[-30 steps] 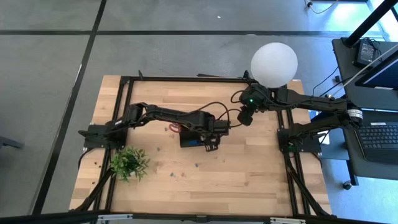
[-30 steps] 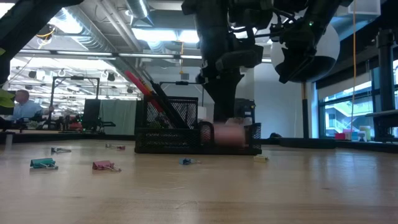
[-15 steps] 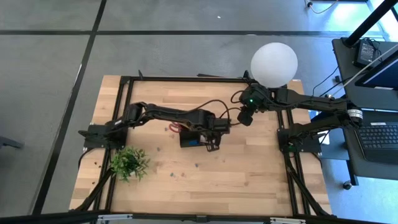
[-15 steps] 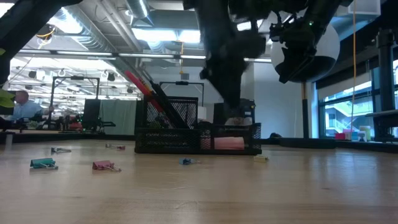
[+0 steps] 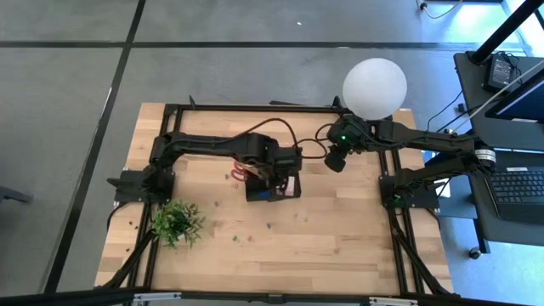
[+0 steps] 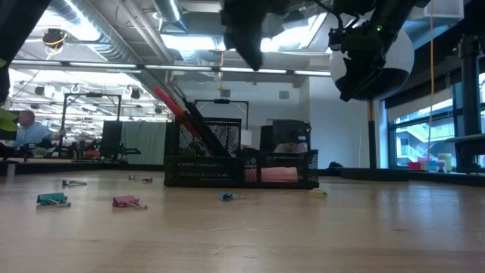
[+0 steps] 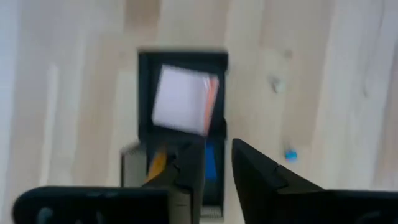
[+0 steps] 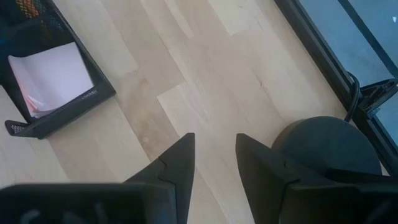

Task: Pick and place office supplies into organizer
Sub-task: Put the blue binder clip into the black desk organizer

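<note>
Clearing the organizer [image 5: 272, 189], the empty, slightly parted left gripper [image 7: 217, 163] should probably target a loose clip [image 6: 127, 202] next; right gripper [image 8: 214, 152] waits, parted

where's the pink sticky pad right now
The sticky pad lies in the end compartment of the organizer near the table's middle, on the side toward the right arm, with the left gripper above it.

Around the wooden table: a plant, a lamp, and the room beyond

A small green potted plant [image 5: 177, 223] sits near one front corner of the wooden table [image 5: 340, 246]. A lamp with a white globe [image 5: 374, 87] stands at the far edge, its round dark base [image 8: 326, 146] on the wood. Beside the table, a laptop [image 5: 516, 191] rests on a dark desk. A person [image 6: 26, 130] sits far back in the room.
</note>
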Available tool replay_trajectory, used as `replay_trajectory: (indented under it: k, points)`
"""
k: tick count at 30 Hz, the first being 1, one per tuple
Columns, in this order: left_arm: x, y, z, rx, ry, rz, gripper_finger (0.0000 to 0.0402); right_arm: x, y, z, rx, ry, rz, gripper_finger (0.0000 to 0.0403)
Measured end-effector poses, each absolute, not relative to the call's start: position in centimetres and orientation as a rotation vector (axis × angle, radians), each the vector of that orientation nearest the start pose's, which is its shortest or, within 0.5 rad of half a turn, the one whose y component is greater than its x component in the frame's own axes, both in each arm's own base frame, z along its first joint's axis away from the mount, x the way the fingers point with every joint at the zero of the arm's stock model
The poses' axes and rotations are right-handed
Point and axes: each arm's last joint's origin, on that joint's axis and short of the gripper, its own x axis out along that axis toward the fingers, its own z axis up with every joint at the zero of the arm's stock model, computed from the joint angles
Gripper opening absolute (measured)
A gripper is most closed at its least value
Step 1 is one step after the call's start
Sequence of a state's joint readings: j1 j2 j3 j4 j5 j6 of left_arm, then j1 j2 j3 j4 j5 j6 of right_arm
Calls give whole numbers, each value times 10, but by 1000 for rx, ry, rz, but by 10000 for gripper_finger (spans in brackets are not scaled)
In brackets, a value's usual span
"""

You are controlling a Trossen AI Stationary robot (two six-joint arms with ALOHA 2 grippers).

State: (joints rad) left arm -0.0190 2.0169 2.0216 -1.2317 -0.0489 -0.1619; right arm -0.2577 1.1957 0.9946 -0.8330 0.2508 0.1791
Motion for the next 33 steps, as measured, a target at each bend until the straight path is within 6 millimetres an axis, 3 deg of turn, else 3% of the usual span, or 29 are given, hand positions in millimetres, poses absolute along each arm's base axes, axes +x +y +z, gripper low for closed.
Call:
replay_trajectory:
  k: [8, 15, 23, 33]
  points:
    - [396, -23, 304, -128, 1412, 96, 126, 216, -64, 277, 160, 995, -553, 122]
    - [387, -53, 303, -67, 1474, 41, 134, 216, -64, 277, 122, 1006, -531, 122]
    - [381, -90, 306, -49, 1436, 76, 134, 216, -64, 277, 93, 1014, -515, 122]
    - [357, -120, 341, -18, 1198, 247, 134, 217, -65, 278, 86, 1000, -512, 122]
